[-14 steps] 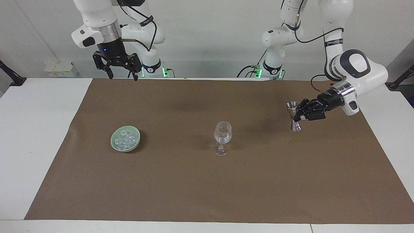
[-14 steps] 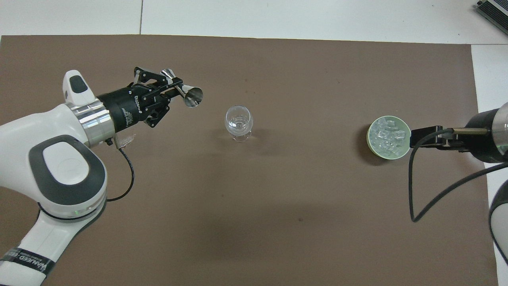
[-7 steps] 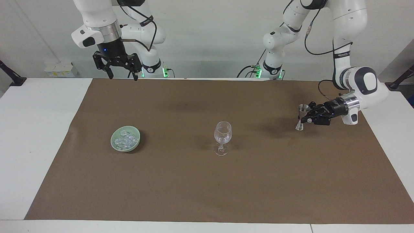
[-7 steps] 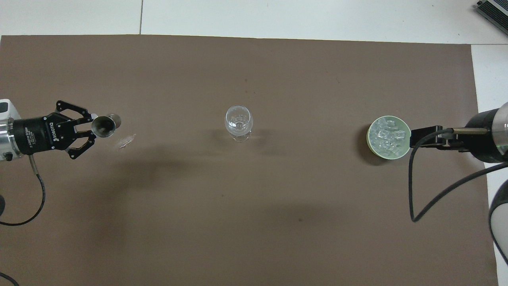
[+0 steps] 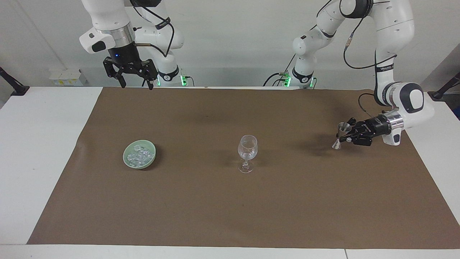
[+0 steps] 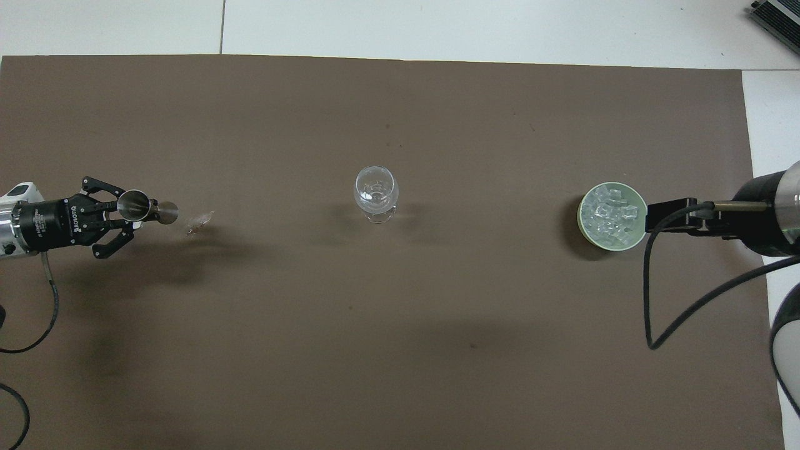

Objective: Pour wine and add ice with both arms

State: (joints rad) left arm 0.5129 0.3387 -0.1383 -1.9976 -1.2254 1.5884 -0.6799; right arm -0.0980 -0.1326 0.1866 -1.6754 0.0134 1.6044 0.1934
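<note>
Steel jigger (image 5: 341,135) sits clamped in the low, level left gripper (image 5: 348,135); the raised right gripper (image 5: 136,80) waits, fingers apart.

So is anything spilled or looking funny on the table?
Yes. A small glinting wet-looking patch lies on the brown mat, beside the metal measuring cup that the left claw holds tilted. It may be a spill. The glass stands upright.

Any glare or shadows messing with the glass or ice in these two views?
Facing view: stemmed glass reads clearly, faint shadow beside it; broad soft shadow under the left gripper. Overhead view: ice glints whitish in the green bowl; the raised right gripper overlaps the bowl's rim.
</note>
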